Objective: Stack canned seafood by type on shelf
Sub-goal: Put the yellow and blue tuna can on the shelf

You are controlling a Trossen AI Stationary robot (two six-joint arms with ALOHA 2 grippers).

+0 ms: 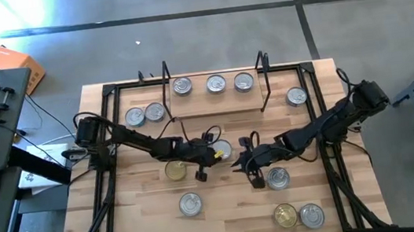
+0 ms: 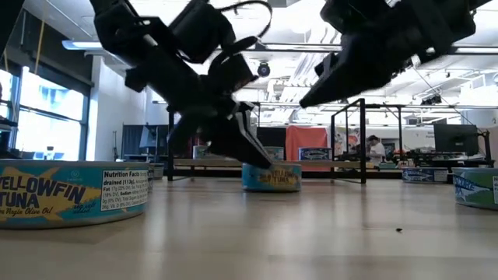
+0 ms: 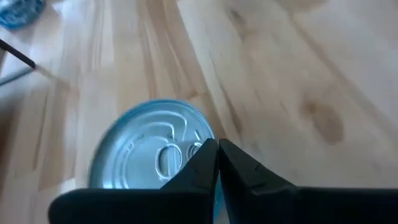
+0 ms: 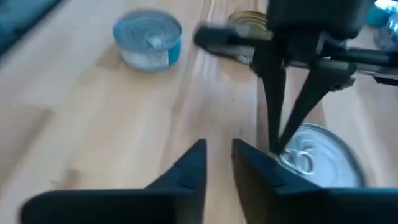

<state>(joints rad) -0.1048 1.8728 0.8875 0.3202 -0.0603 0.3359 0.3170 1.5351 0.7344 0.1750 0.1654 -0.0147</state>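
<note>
Two dark robot arms meet over the middle of a light-wood table (image 1: pixel 227 216) with a black frame; the left claw (image 1: pixel 210 154), its fingers (image 3: pixel 205 165) pressed together with nothing between them, points its tips down onto the lid of a short round silver-lidded tin with a blue side (image 3: pixel 155 149) standing on the table in front of the shelf; the right claw (image 1: pixel 238 162) hovers just beside it, fingers slightly apart and holding nothing, with the same tin (image 4: pixel 317 155) ahead of them.

The low light-wood shelf between thin black wire end frames (image 1: pixel 217 99) stands at the table's far edge; three silver-lidded tins (image 1: pixel 213 84) sit in a row on it, two more (image 1: pixel 145 114) lie just left of it and one (image 1: pixel 296 96) to its right.

Nearer the front, a gold-lidded tin (image 1: pixel 175 170) rests just under the left arm; a silver one (image 1: pixel 191 204) lies in front of it; another silver tin (image 1: pixel 278 177) sits below the right arm; a gold tin (image 1: pixel 286 216) and a silver tin (image 1: pixel 312 215) touch at the front right.
</note>
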